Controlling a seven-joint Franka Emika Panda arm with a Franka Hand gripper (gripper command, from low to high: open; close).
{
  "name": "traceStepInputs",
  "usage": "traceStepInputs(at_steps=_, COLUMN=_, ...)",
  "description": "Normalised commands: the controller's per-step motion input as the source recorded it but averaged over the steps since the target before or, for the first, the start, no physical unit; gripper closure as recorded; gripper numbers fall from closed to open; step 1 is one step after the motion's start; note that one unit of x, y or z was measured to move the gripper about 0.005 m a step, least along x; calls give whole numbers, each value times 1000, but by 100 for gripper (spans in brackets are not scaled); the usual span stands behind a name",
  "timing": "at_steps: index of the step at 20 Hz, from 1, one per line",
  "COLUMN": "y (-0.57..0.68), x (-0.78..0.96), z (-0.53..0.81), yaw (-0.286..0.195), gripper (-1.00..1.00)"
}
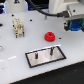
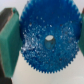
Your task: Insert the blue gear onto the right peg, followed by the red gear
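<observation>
Blue gear (image 2: 47, 42) — between fingers (image 2: 10, 42) (both views)

At the upper right of the exterior view the arm (image 1: 64, 9) shows as a white, smooth, rounded housing with grey shading. A thick black cable (image 1: 41, 9) curves across the top of the frame toward it. Below the housing sits the gripper (image 1: 76, 25), a dark block with a blue patch. In the wrist view its fingers (image 2: 8, 41) carry flat teal-green pads on dark backing, one at each side edge.
</observation>
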Motion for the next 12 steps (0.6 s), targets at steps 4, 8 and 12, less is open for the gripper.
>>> traceStepInputs(at_steps=4, y=-403, x=585, z=430, yaw=0, gripper=100)
traceStepInputs(at_steps=8, y=-431, x=607, z=427, yaw=0, gripper=100)
traceStepInputs(at_steps=12, y=-411, x=609, z=350, yaw=0, gripper=100)
